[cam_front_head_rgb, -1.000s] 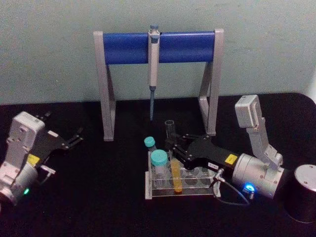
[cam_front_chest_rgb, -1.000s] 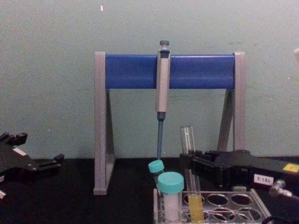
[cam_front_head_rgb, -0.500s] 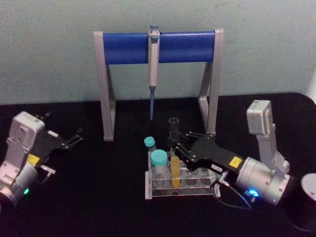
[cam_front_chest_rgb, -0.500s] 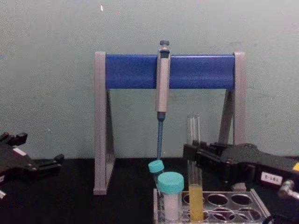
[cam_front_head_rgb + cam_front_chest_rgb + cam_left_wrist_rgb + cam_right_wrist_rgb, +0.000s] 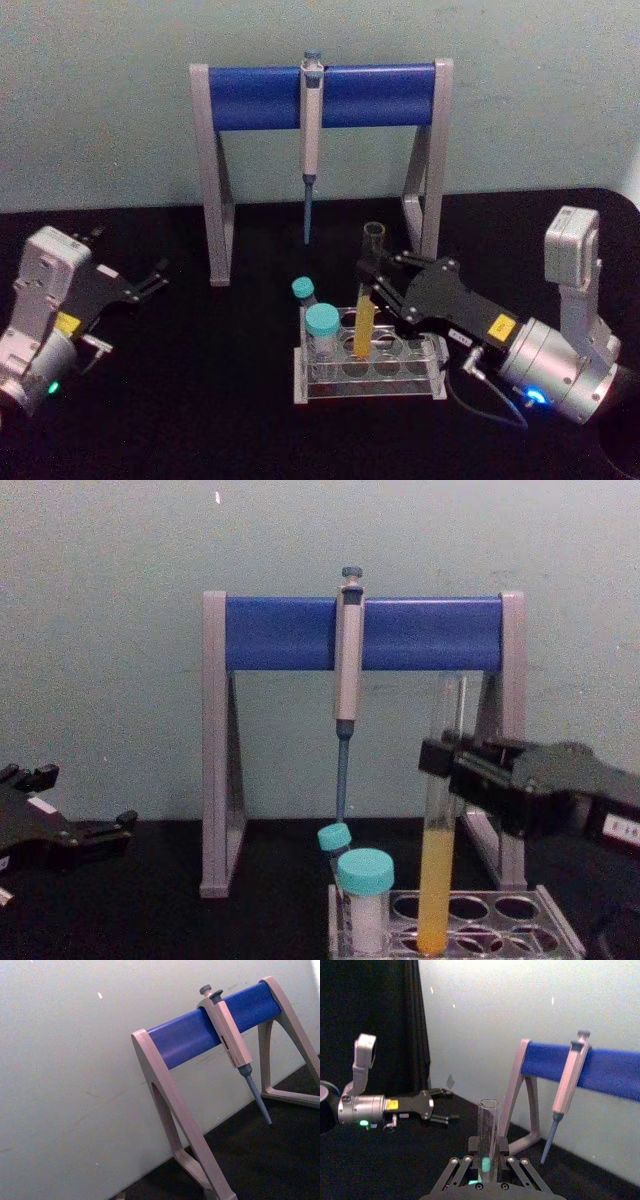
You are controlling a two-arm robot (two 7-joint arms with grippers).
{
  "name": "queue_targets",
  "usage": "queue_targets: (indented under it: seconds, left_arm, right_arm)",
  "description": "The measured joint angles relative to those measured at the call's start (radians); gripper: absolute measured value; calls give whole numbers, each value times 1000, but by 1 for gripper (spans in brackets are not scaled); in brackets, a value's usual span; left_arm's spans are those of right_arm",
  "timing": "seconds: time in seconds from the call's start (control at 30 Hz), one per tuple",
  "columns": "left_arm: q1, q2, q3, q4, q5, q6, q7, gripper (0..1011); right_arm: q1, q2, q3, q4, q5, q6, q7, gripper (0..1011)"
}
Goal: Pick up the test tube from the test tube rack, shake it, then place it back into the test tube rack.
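The test tube (image 5: pixel 366 300) is a tall clear glass tube with yellow-orange liquid in its lower part. My right gripper (image 5: pixel 372 272) is shut on it in its upper third and holds it nearly upright. In the chest view the test tube (image 5: pixel 438 880) has its round bottom level with the top of the test tube rack (image 5: pixel 505 922), at a front hole. The rack (image 5: pixel 370 385) is low and translucent and stands at the table's centre. The right wrist view shows the tube's open top (image 5: pixel 488 1125) rising between the fingers. My left gripper (image 5: pixel 150 280) rests open at the far left.
Behind the rack stands a grey-legged stand with a blue crossbar (image 5: pixel 250 97), and a grey-blue pipette (image 5: pixel 310 130) hangs from it. Two teal-capped white vials (image 5: pixel 322 328) sit in the rack's left end. The black table (image 5: pixel 200 400) is bare in front of the rack.
My right gripper has risen and drawn back to the right with the test tube in it. The tube has come up out of its hole. The left arm has not moved.
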State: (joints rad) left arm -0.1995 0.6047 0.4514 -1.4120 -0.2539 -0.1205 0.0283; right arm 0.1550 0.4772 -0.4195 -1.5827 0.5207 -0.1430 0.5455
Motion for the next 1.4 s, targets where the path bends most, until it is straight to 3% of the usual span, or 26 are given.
queue_targets:
  seconds: [0.33, 0.6, 0.9, 1.1, 1.4]
  left_arm:
    - [0, 0, 0, 0, 0, 0, 0, 1001]
    - [0, 0, 0, 0, 0, 0, 0, 1001]
    - [0, 0, 0, 0, 0, 0, 0, 1001]
    - [0, 0, 0, 0, 0, 0, 0, 1001]
    - [0, 0, 0, 0, 0, 0, 0, 1001]
  right_arm:
    - [23, -11, 22, -22, -7, -8, -3, 228]
    - [82, -41, 35, 37, -12, 5, -15, 228]
    - [106, -55, 43, 69, -15, 12, -22, 228]
    - [96, -48, 57, 62, -21, 14, -36, 228]
    - [16, 5, 107, -33, -22, 37, -65, 228]
